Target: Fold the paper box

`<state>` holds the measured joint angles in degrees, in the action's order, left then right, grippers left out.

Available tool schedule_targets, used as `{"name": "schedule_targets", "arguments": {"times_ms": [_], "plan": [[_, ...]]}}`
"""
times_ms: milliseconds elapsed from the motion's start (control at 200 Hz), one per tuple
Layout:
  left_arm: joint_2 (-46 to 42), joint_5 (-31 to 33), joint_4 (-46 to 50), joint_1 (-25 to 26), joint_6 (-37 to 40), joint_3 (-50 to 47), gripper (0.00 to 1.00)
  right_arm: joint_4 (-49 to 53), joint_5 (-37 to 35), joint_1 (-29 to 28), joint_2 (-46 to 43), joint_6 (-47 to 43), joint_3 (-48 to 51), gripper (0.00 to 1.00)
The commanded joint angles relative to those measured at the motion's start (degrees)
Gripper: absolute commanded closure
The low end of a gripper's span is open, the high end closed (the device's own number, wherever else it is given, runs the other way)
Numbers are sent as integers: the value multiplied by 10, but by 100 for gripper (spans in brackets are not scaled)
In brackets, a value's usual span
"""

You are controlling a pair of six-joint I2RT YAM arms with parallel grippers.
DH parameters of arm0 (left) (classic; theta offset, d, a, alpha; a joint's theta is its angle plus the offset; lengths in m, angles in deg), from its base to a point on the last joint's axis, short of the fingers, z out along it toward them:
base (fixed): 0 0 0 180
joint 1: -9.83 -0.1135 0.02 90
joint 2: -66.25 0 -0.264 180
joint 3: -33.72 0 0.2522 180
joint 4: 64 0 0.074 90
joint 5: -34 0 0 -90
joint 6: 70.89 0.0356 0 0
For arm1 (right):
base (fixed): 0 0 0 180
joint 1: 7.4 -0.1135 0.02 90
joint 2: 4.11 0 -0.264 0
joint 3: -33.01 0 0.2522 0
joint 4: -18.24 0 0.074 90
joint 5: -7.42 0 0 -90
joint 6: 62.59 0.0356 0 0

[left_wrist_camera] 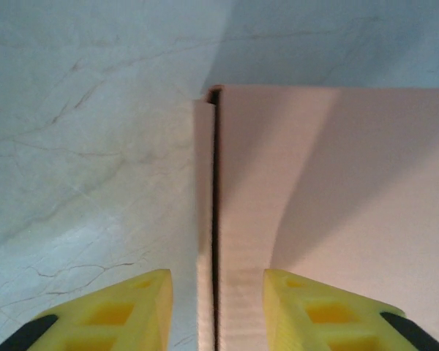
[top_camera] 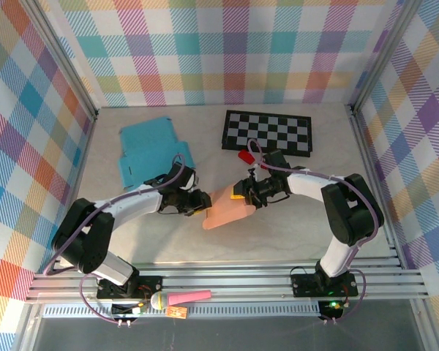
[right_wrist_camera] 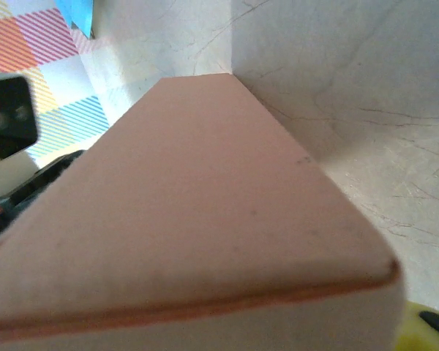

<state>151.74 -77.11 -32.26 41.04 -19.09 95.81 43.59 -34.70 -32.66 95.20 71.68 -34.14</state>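
Pink box (top_camera: 227,208), blue sheet (top_camera: 150,150), black-white checkered board (top_camera: 268,131).

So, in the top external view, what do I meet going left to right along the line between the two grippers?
left gripper → pink paper box → right gripper

Lab enclosure, plaid walls (top_camera: 29,110), aluminium rails (top_camera: 219,281)
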Motion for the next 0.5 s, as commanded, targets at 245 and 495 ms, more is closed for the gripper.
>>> {"name": "schedule_targets", "arguments": {"times_ms": [245, 495], "plan": [[-147, 42, 58, 57, 307, 69, 60, 31, 11, 9, -10, 211, -1, 51], [-155, -35, 132, 81, 519, 86, 33, 60, 28, 27, -27, 352, 46, 52]]}}
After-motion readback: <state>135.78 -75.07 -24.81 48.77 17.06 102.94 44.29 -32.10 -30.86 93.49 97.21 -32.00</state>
